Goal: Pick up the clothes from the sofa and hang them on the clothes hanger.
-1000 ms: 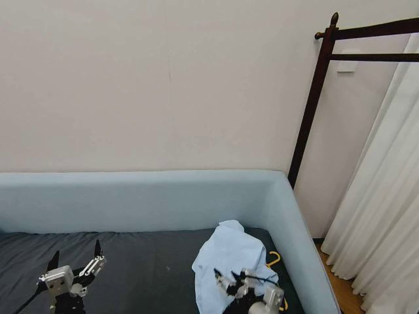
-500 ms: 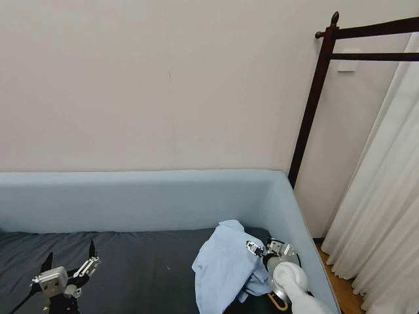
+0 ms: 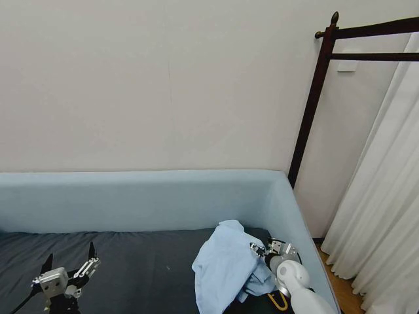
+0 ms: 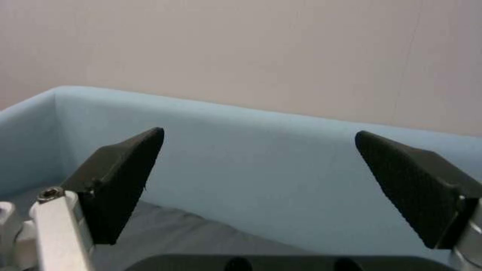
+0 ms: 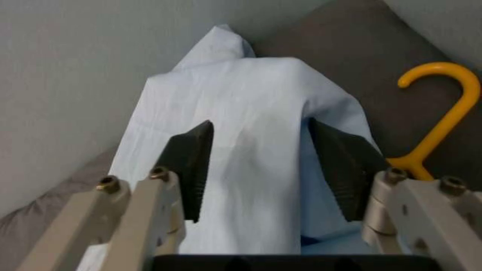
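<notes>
Two grippers hang over a pale blue sofa (image 3: pixel 131 196), both with their jaws apart. The right gripper (image 3: pixel 270 248) is low over the right end of the dark grey seat cushion (image 3: pixel 150 268), close to the sofa's right arm, where a light blue shirt (image 3: pixel 226 265) lies in a crumpled heap. In the right wrist view the right gripper (image 5: pixel 260 169) is directly above the shirt (image 5: pixel 226 101), and a raised fold of fabric lies in the gap between its two dark pads. The pictures do not settle whether the pads touch the cloth. A yellow hanger (image 5: pixel 441 132) lies on the cushion just beside the shirt, its hook clear of the fabric. In the head view the hanger (image 3: pixel 280 303) shows beside the white right arm, near the sofa's front right corner.

The left gripper (image 3: pixel 71 254) is above the left half of the cushion, well apart from the shirt, fingers spread wide and holding nothing. The left wrist view shows the left gripper (image 4: pixel 263 180) facing the sofa's backrest and the plain wall above it.

A dark wooden clothes rack (image 3: pixel 314 98) stands beyond the sofa's right end, beside a white curtain (image 3: pixel 386 196).
</notes>
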